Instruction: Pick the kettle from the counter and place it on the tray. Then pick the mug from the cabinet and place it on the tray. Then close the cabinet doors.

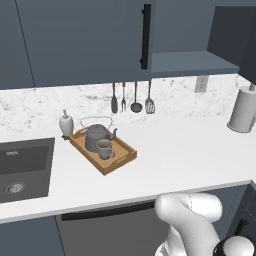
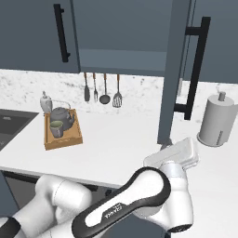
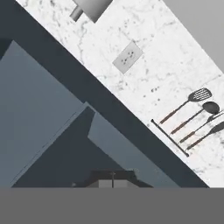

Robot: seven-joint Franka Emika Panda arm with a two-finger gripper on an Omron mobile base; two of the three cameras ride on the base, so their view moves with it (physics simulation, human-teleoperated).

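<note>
the kettle (image 1: 96, 137) and mug (image 1: 105, 148) sit on the tray (image 1: 121, 160) near the counter's (image 1: 190, 150) back edge; the right cabinet door (image 2: 173, 69) stands open. the gripper (image 3: 112, 177) is closed, holding nothing.

Arm (image 2: 139, 195) showing glossy white rounded casing, thick tubular links. Dark grey-black band wrapping elbow link, running from 7 o'clock toward 2 o'clock in right base view, carrying small pale lettering, unreadable. Flat white hand block sitting at its 1 o'clock end. Left base view showing bulbous white shoulder shell, black joint ring at 5 o'clock.
</note>
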